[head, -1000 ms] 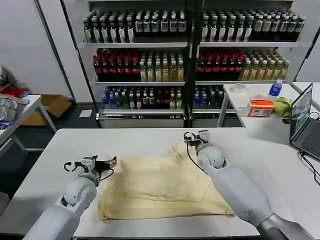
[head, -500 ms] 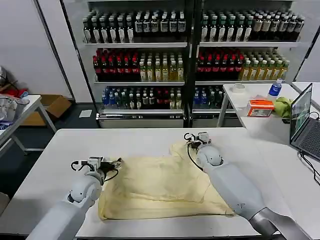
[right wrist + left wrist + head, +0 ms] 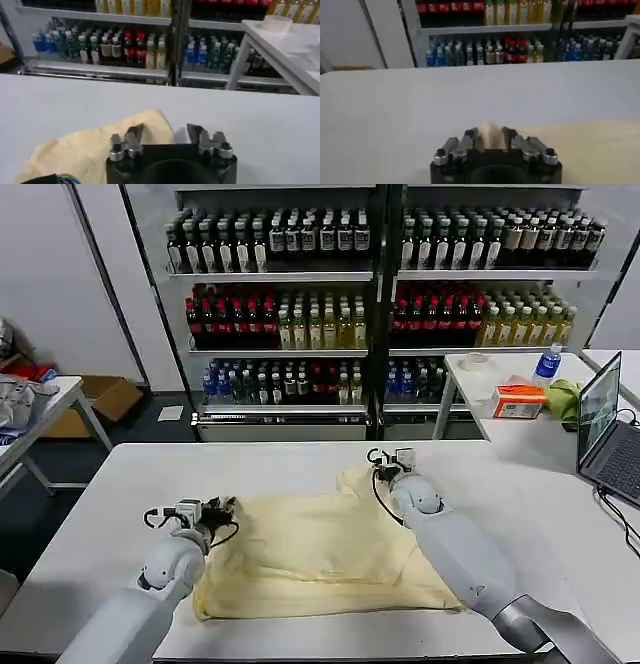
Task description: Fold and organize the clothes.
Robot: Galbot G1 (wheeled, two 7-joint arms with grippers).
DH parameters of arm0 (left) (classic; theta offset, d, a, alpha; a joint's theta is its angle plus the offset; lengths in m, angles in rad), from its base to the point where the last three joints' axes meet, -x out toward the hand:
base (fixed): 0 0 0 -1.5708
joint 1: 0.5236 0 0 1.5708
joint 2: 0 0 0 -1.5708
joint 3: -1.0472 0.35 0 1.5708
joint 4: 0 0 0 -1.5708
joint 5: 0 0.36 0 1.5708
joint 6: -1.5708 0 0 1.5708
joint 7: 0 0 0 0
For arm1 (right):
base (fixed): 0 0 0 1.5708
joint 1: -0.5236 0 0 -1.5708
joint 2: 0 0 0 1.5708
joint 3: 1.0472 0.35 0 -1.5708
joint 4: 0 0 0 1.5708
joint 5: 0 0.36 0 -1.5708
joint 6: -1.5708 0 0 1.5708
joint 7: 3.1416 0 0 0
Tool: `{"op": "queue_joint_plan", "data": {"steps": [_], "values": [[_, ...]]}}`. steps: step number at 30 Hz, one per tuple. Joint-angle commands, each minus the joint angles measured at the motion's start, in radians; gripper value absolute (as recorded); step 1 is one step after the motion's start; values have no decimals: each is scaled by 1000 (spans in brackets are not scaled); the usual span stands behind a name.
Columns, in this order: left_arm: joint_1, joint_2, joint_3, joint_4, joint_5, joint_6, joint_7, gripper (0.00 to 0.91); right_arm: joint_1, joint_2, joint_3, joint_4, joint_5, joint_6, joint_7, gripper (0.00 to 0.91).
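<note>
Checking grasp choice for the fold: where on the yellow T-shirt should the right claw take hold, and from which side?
Probably the far corner of the T-shirt, where the fabric bunches up off the table. The right claw, open just above it, could come straight down. The left claw already pinches the far-left corner.

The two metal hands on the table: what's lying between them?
In the head view, only the cream-yellow T-shirt spreads between the left gripper at its far-left corner and the right gripper at its far edge.
</note>
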Motion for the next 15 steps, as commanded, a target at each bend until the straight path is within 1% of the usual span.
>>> {"op": "queue_joint_plan", "data": {"steps": [1,4,8,11,12,14,15], "values": [[21,-1,-1,-7,-16,5,5,10,-4,6,-5,-9,22,-14,-21,0],[27,-1,-6,-14,-22,3,11,10,-8,6,-4,-3,24,-4,-28,0],[31,-1,-11,-24,-29,-12,18,10,-16,3,-1,17,20,44,-39,0],[28,-2,-18,-37,-38,-26,24,10,-22,0,2,35,9,94,-42,0],[25,-2,-22,-40,-41,-36,25,10,-24,0,3,44,-3,127,-42,0],[22,-2,-26,-46,-41,-47,28,10,-26,-2,5,54,-11,157,-45,0],[17,-1,-30,-53,-43,-52,29,10,-28,-4,7,68,-17,183,-47,0]]}}
